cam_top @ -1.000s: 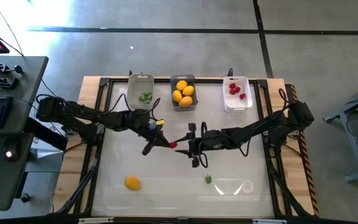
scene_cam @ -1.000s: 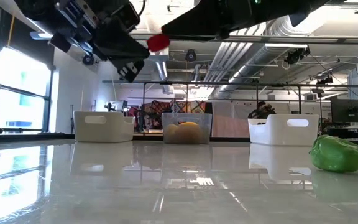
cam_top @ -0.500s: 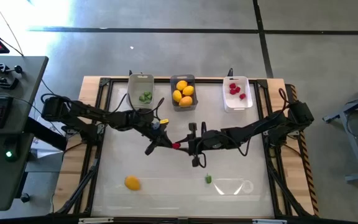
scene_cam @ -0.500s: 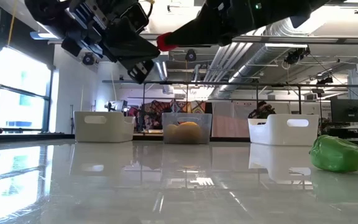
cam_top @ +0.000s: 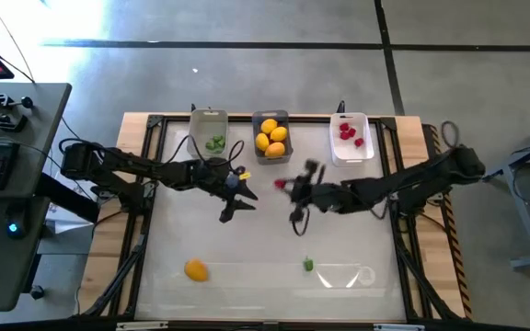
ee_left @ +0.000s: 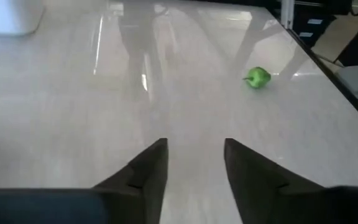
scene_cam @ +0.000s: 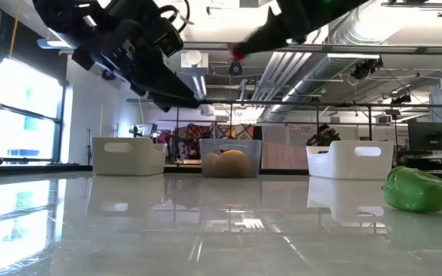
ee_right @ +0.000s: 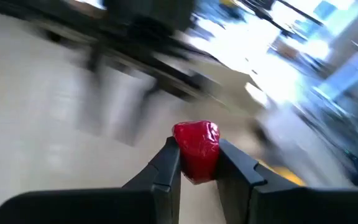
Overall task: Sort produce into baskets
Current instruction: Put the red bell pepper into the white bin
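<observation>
Looks like a handoff just went through: the left gripper (ee_left: 194, 165) is now hanging open and empty mid-tabletop, and the right gripper (ee_right: 197, 163) is clamping the red berry (ee_right: 197, 150), swinging away, probably toward the white basket (cam_top: 351, 152).

Bright daylight floods in from the windows (scene_cam: 6, 115) left of the table (scene_cam: 206, 230), whose glossy top mirrors them and the ceiling lamps as glare. The right wrist view is heavily motion-smeared beyond the sharp red berry (ee_right: 196, 149). Overhead, the floor above the table washes out white.
</observation>
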